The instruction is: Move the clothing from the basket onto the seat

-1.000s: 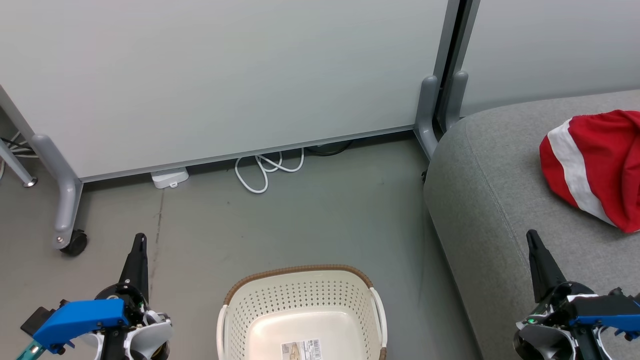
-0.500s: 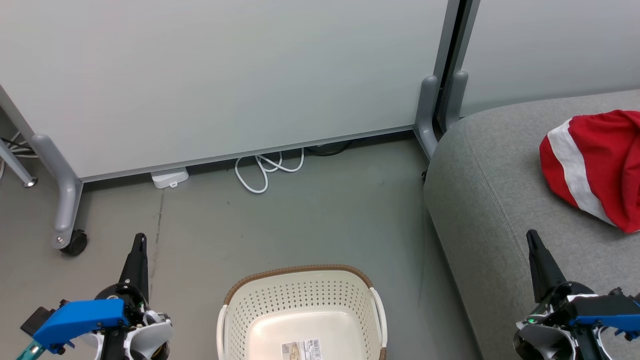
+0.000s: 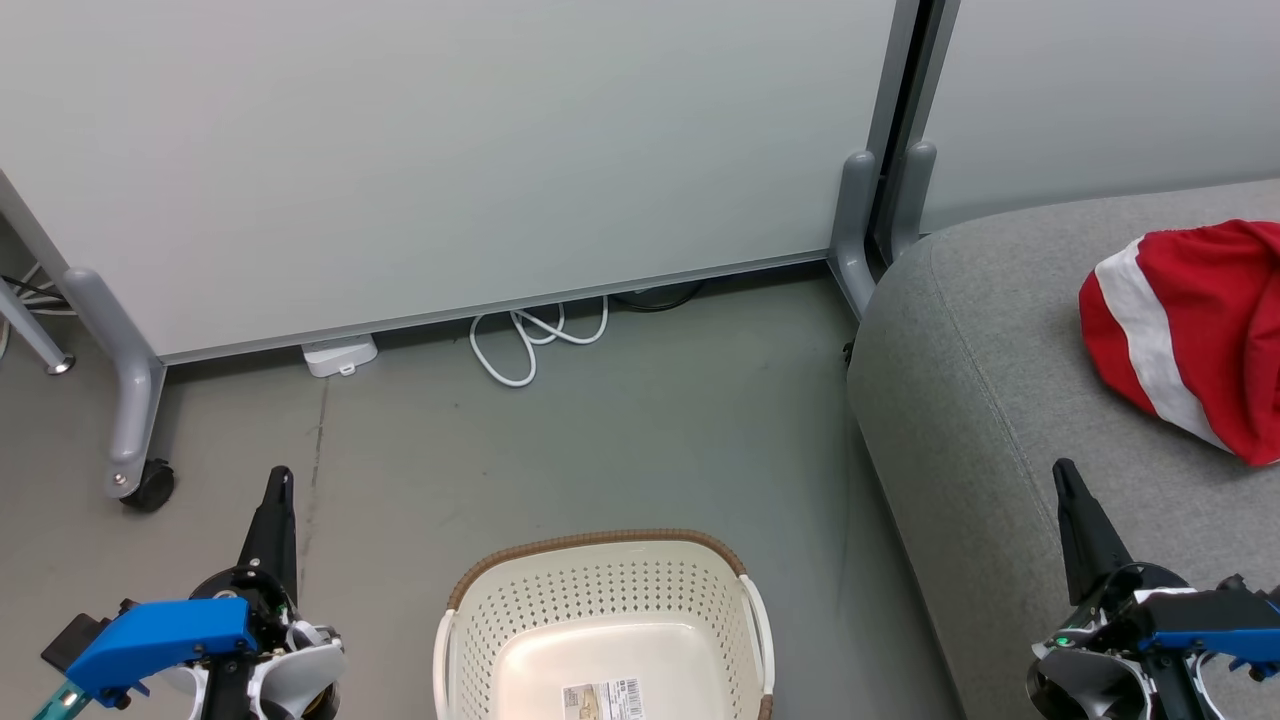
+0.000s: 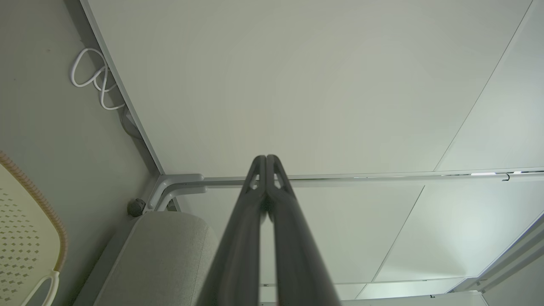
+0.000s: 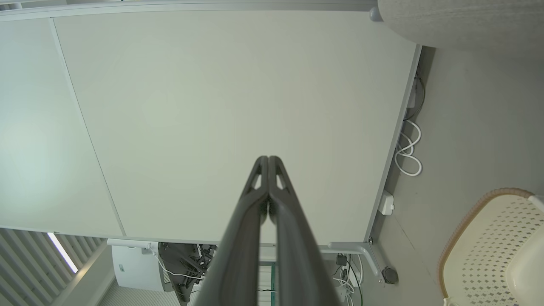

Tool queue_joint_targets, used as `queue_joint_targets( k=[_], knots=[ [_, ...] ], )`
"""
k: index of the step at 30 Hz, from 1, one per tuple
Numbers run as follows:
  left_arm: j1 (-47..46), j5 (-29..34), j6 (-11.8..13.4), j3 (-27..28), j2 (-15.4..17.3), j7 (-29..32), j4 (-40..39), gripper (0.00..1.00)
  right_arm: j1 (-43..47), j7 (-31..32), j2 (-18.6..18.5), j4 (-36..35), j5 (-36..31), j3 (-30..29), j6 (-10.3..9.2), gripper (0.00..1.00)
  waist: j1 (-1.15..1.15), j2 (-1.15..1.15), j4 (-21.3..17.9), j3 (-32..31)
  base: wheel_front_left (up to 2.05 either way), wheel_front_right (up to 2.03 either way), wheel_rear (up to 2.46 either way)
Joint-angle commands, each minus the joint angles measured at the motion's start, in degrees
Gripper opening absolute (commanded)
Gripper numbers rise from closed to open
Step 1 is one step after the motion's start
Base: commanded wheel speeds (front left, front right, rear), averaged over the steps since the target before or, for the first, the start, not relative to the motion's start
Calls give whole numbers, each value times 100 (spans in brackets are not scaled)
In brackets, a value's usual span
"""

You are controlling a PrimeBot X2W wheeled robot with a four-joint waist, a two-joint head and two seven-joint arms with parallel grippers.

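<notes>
Red clothing (image 3: 1195,335) with a broad white stripe lies bunched on the grey seat (image 3: 990,400) at the right. The cream basket (image 3: 600,600) with a brown rim stands on the floor at the bottom centre, holding nothing but a barcode sticker on its base. My left gripper (image 3: 281,478) is shut and holds nothing, left of the basket over the floor. My right gripper (image 3: 1062,470) is shut and holds nothing, over the seat's front part, below the clothing. In the wrist views the fingertips of each gripper (image 4: 266,158) (image 5: 268,159) meet, and a part of the basket (image 4: 25,238) (image 5: 497,250) shows.
A pale partition wall (image 3: 450,150) on grey legs with a castor (image 3: 148,488) stands behind. A looped white cable (image 3: 530,345) and a white power block (image 3: 340,356) lie on the floor at its foot. Grey floor lies between basket and wall.
</notes>
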Motion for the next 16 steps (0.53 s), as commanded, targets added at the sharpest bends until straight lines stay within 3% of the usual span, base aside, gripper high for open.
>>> queue_joint_targets(
  k=[1,16],
  knots=[
    [-53,-14,-17,13,19,20,-20,0,-67,26,-1,-15,15,-7,2,0,0,0,0,0,0,0,0],
    [-53,-14,-17,13,19,20,-20,0,-65,26,-1,-15,16,-7,2,0,0,0,0,0,0,0,0]
  ],
)
